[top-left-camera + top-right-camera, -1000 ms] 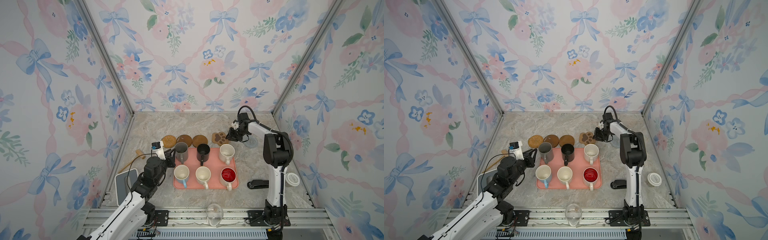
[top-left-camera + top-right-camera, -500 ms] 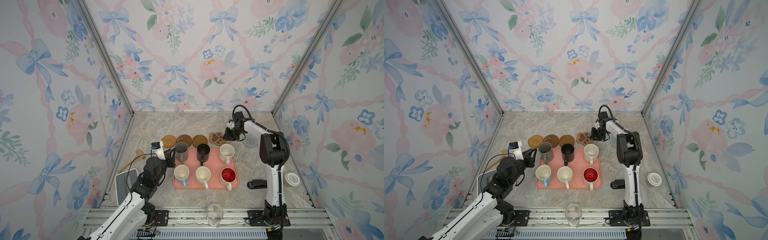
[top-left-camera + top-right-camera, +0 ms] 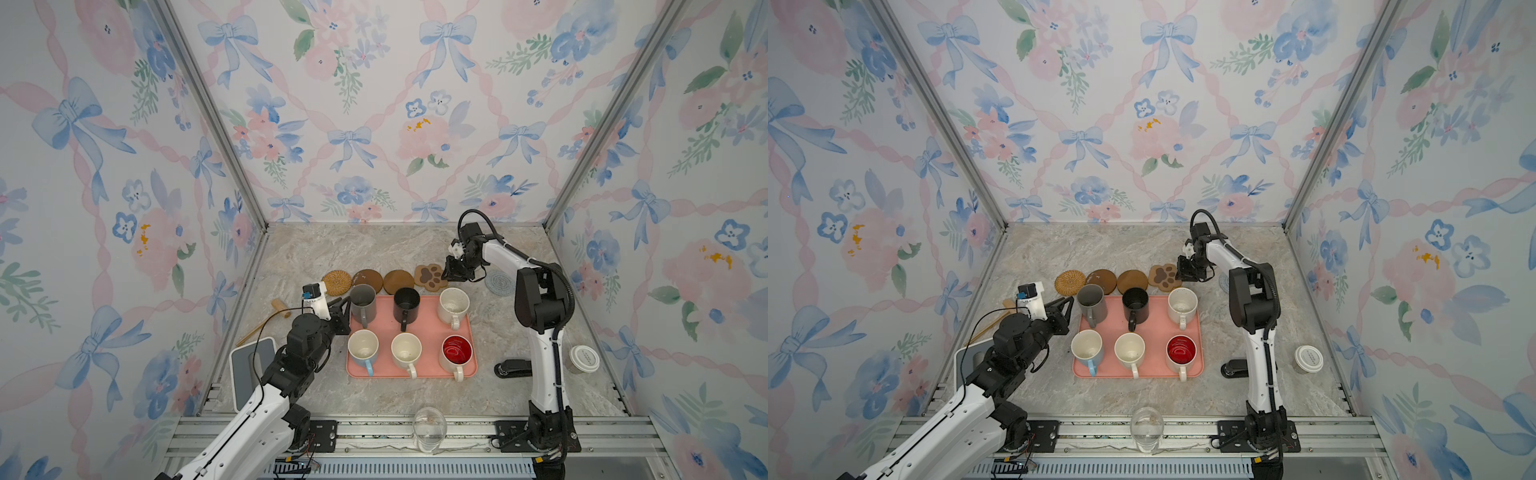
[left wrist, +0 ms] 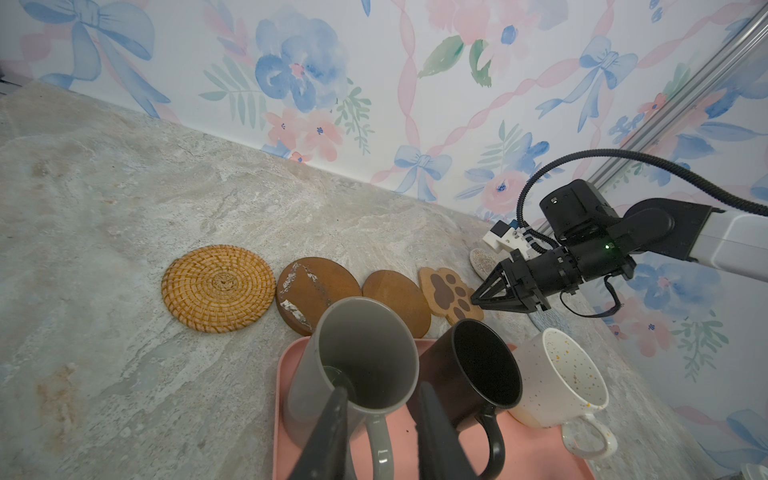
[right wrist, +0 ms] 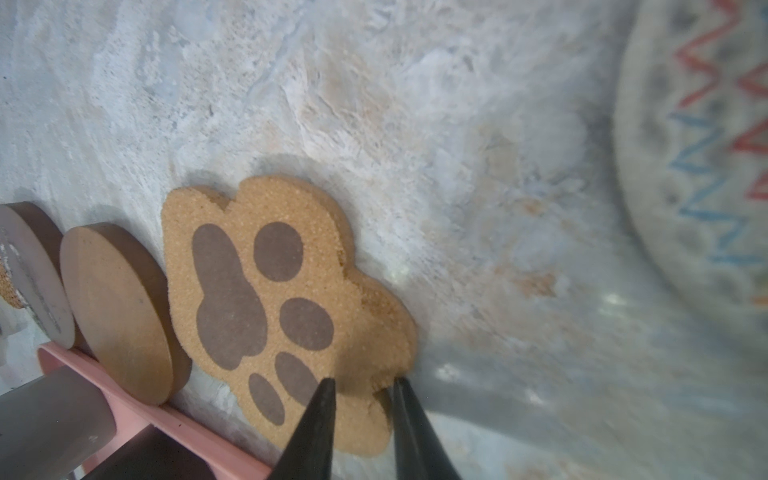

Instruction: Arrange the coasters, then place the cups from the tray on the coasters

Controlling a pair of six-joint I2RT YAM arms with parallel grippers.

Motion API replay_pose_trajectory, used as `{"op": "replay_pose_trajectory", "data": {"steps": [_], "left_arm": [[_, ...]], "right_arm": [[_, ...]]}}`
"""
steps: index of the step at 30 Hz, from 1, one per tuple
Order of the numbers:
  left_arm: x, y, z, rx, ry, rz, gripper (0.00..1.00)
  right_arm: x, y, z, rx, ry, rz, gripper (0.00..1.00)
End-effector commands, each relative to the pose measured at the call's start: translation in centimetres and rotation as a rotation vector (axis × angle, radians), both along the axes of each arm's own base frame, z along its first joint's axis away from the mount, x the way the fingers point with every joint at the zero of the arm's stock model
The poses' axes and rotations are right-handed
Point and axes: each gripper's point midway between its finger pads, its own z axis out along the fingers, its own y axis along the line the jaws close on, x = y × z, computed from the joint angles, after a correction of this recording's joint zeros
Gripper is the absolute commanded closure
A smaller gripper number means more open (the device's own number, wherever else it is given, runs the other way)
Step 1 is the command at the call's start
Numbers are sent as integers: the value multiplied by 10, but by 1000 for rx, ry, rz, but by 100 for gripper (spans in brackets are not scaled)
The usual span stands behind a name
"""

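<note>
**A:** Coasters: look and place?

**B:** Four in a row on the worktop (image 3: 374,249), just behind the tray (image 3: 424,328): woven rattan round (image 3: 336,282), scuffed brown round (image 3: 368,279), plain brown round (image 3: 398,281), cork paw-print coaster (image 3: 430,276) with dark pads. Grey-blue woven round (image 3: 498,283) apart to the right. White woven round (image 5: 698,145), zigzagged in red and blue, blurred, near the paw-print and farther from the tray.

**A:** Cups?

**B:** All six upright on the tray, in two rows of three. Behind: grey mug (image 3: 363,297), black mug (image 3: 406,300), speckled cream mug (image 3: 454,302). In front: pale blue mug (image 3: 363,345), cream mug (image 3: 406,348), red-lined white mug (image 3: 456,351).

**A:** Right arm?

**B:** Stretched low toward the row, right gripper (image 5: 363,380) at the paw-print's right end. Fingers (image 5: 316,424) narrowly parted, clamping nothing: one tip over the cork face, the other at its rim.

**A:** Left arm?

**B:** Raised by the tray's rear left corner, left gripper (image 3: 343,308) levelled at the grey mug, just beside it. Fingers slightly apart, empty.
</note>
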Motion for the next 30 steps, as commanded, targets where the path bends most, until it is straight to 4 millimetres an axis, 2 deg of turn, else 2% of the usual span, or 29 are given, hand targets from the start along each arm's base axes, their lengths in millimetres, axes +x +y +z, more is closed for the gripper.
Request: {"op": "replay_pose_trajectory", "data": {"steps": [1, 8, 20, 23, 30], "left_arm": [[0, 1, 12, 9, -31, 4, 74], [0, 2, 14, 8, -35, 8, 74], [-1, 1, 14, 3, -35, 0, 74], [-1, 0, 15, -4, -36, -1, 74], [1, -2, 15, -12, -34, -10, 74]], "right_arm": [[-28, -3, -30, -59, 120, 32, 72], [-24, -21, -12, -64, 74, -8, 67], [-14, -65, 31, -39, -23, -135, 58], [-9, -79, 42, -36, -47, -169, 58], [15, -99, 66, -79, -130, -227, 69]]}}
